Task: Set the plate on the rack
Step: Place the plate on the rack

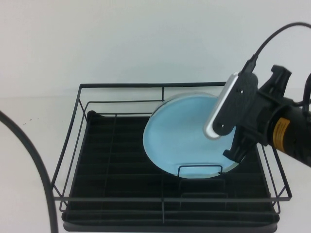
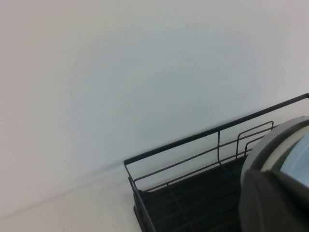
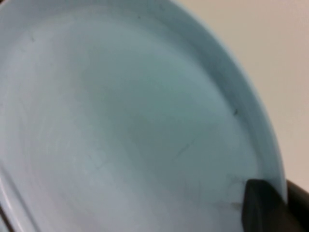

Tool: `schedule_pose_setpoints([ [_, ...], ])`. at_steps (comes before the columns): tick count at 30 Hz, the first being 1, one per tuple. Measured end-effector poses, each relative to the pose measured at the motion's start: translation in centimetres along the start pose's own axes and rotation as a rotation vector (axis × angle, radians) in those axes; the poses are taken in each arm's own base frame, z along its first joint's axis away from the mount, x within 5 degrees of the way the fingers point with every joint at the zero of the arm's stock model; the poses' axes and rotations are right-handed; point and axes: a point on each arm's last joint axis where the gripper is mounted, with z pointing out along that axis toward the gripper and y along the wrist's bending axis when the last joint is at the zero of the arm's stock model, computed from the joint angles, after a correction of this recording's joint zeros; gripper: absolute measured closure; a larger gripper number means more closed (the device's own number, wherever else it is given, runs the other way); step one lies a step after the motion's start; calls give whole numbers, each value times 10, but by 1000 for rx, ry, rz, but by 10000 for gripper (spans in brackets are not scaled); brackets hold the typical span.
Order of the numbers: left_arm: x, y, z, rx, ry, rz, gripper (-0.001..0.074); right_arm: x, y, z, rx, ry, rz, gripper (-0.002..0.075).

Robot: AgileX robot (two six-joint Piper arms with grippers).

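Note:
The light sky-blue plate (image 1: pixel 182 136) stands tilted on edge inside the black wire rack (image 1: pixel 112 160), toward its right side. Its lower rim sits low behind a small wire loop divider (image 1: pixel 200 168); I cannot tell whether it touches the base. My right gripper (image 1: pixel 238 148) reaches in from the right and is shut on the plate's right rim. In the right wrist view the plate (image 3: pixel 135 125) fills the picture, with a black finger (image 3: pixel 263 208) pressed on its face. My left gripper (image 2: pixel 275 203) is out of sight, held high, away from the plate (image 2: pixel 300 155).
A black cable (image 1: pixel 34 160) curves down the left side, outside the rack. The right arm's pale wrist camera housing (image 1: pixel 228 107) hangs over the plate. White table and wall surround the rack, and its left half holds only the slotted tray.

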Motion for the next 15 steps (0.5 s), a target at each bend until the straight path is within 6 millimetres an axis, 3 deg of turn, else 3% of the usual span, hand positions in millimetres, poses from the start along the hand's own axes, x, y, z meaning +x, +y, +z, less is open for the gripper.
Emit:
schedule_pose_setpoints([
  [15, 1, 0, 0, 2, 9, 0, 735, 18, 18, 17, -37, 91, 4, 711],
])
